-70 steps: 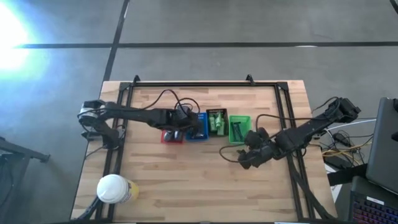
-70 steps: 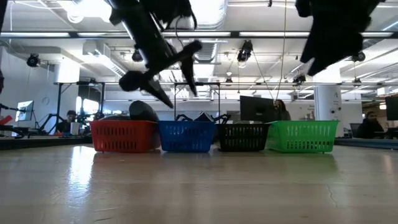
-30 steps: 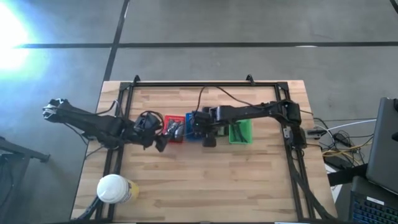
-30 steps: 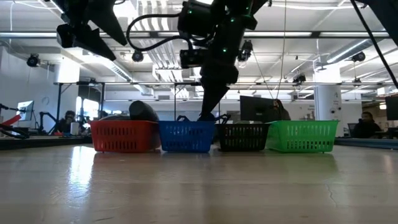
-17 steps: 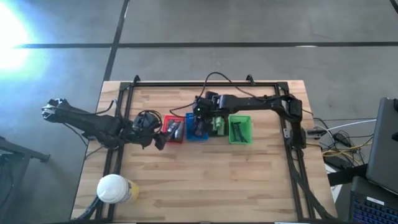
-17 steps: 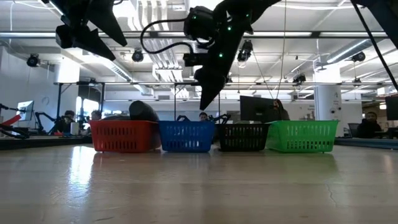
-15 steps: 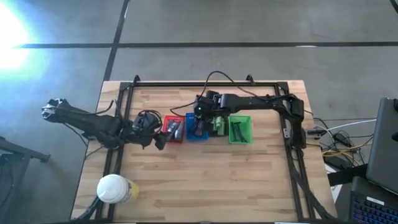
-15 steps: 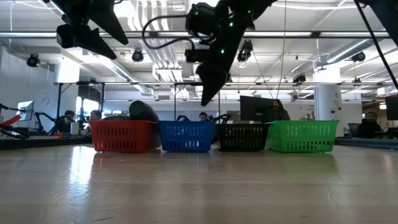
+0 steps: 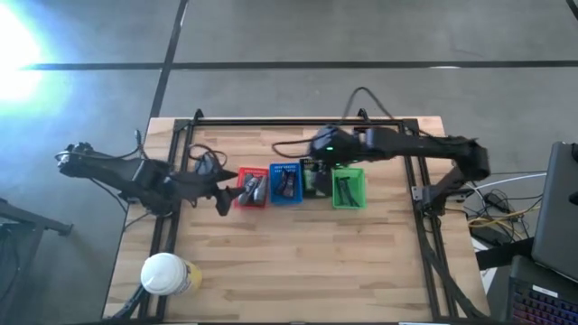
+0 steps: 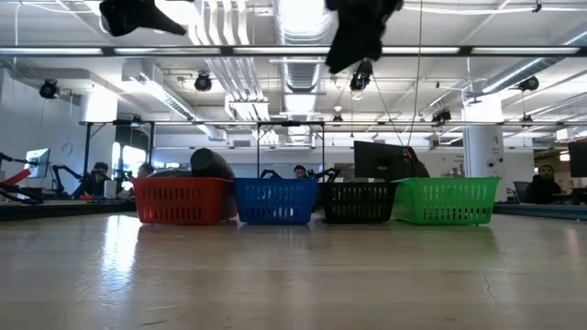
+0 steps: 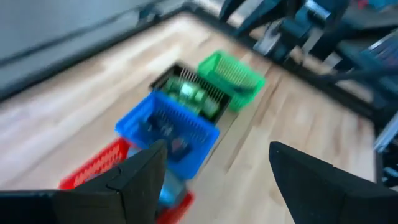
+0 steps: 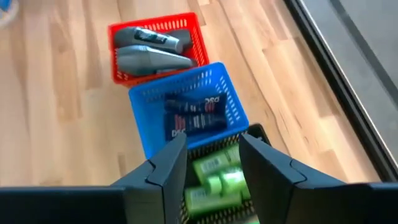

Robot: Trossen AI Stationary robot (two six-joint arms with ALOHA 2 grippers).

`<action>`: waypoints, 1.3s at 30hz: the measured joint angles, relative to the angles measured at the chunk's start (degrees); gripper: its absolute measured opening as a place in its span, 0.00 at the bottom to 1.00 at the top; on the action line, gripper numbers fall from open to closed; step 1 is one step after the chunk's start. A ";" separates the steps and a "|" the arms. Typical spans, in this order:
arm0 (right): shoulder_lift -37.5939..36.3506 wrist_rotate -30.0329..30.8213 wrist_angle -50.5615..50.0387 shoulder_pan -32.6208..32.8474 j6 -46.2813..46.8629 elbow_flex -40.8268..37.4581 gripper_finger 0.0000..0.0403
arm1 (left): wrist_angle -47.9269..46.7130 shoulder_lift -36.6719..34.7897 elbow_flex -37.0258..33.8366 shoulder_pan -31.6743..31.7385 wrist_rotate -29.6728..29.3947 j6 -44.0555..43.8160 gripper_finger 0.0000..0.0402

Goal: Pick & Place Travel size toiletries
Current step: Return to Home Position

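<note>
Across the middle of the tabletop (image 9: 298,262) we log four baskets side by side in a close row: red basket (image 10: 182,202), blue basket (image 10: 274,202), black basket (image 10: 358,203), green basket (image 10: 447,202). Grey tubes (image 12: 149,53) lie in the red one, dark packets (image 12: 196,118) in the blue, green bottles (image 12: 214,177) in the black, thin dark blue sticks (image 9: 346,190) in the green.

Left pincer (image 11: 217,152) hangs raised just beside the red basket's outer side, fingers spread wide, holding nothing. Right pincer (image 12: 212,152) hangs high over the black basket, fingers parted, also empty. Both sit well above the basket rims in the low view.

We note a white-capped container (image 9: 165,273) near a tabletop corner on the left arm's side, well apart from the row. A black frame rail (image 9: 271,122) runs along the far edge, and a cable loop (image 9: 359,91) arcs over the right arm. A person (image 10: 101,174) sits in the room behind.
</note>
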 joint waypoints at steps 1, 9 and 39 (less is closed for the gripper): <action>-2.01 0.00 0.09 0.04 0.43 -1.45 0.36 | 2.01 -0.77 -0.22 0.46 0.09 2.03 0.71; -18.60 0.39 0.19 0.04 8.96 -12.21 0.42 | 19.83 -10.34 -9.09 6.47 12.54 14.42 0.71; -69.44 -11.43 36.54 3.91 28.65 -65.49 0.54 | 71.19 -41.70 -56.51 6.54 17.86 23.78 0.71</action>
